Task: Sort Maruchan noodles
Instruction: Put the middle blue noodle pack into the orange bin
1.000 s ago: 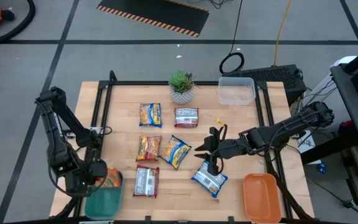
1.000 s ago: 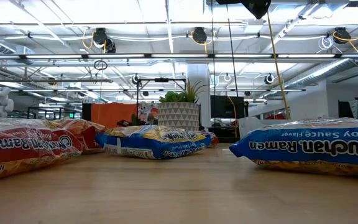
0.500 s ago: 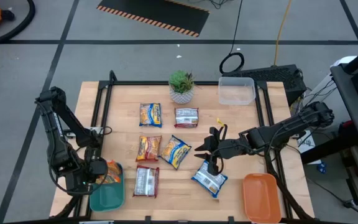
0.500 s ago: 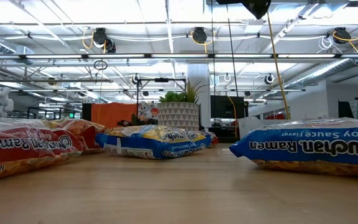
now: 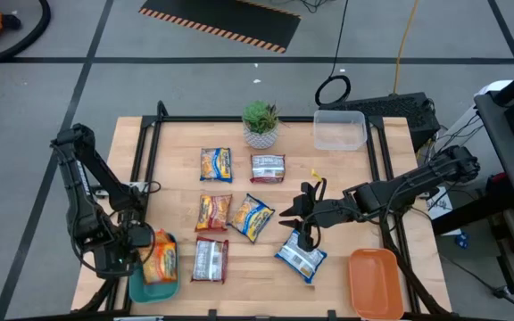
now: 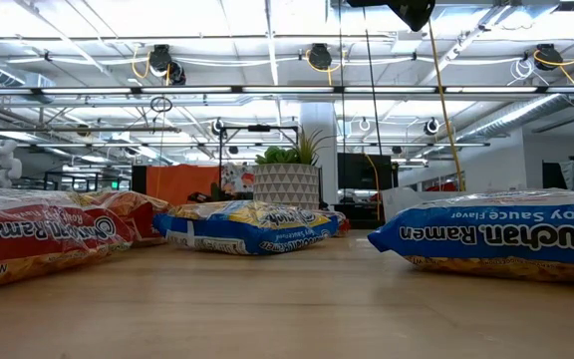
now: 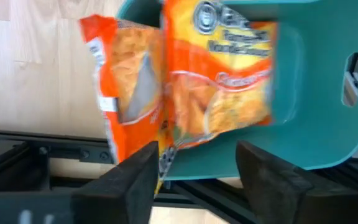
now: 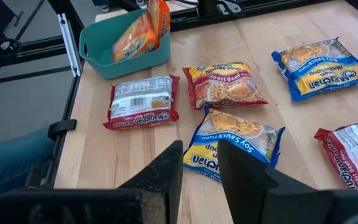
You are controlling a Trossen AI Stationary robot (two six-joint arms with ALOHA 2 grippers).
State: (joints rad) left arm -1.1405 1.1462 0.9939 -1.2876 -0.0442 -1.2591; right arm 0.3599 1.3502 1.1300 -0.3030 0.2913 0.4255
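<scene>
While left gripper gapes, two orange packets lie in teal tray (right gripper narrow, empty).

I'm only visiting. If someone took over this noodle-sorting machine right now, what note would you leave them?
Left gripper: fingers open above the teal tray, holding nothing.
Right gripper: fingers slightly apart, hovering over the blue-white packet, holding nothing.
Done: two orange packets are in the teal tray.
Left: six packets lie on the table; the orange tray holds none.
</scene>
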